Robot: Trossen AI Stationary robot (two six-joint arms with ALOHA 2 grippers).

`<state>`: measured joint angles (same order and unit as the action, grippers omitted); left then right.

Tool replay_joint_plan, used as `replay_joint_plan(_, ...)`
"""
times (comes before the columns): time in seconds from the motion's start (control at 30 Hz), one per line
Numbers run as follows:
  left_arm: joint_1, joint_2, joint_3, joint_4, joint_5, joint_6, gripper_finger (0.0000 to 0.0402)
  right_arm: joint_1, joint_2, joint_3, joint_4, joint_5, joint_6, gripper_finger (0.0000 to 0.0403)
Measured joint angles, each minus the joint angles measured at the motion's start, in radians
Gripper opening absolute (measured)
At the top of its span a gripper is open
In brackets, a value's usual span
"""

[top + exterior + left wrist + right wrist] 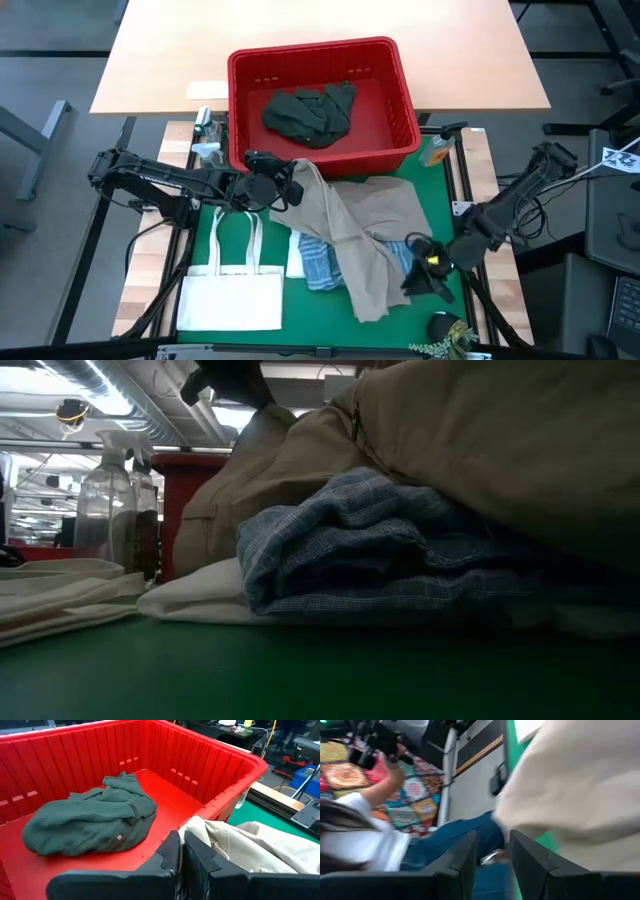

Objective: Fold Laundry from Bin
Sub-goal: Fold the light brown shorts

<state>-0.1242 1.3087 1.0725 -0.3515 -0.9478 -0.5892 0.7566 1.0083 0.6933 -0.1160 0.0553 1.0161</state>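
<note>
Beige garment (370,235): left gripper (283,189) jaws pinched on it; right gripper (425,268) jaws part-open beside it.

The loose beige cloth garment (365,235) is covering most of the blue-and-white striped cloth (322,268), and the white fabric tote bag (232,296) is hiding the green worktop (440,190) beneath it. The seated person (375,845) is showing blurred.
</note>
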Motion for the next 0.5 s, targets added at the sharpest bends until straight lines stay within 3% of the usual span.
replay_joint_plan(0.3,0.0,0.0,0.0,0.0,0.0,0.0,0.001,0.201,0.277,0.0,0.261,0.158,0.283,0.0117)
replay_joint_plan(0.5,0.0,0.0,0.0,0.0,-0.002,-0.001,0.0011,0.235,0.429,0.0,0.439,0.289,0.36,0.0117)
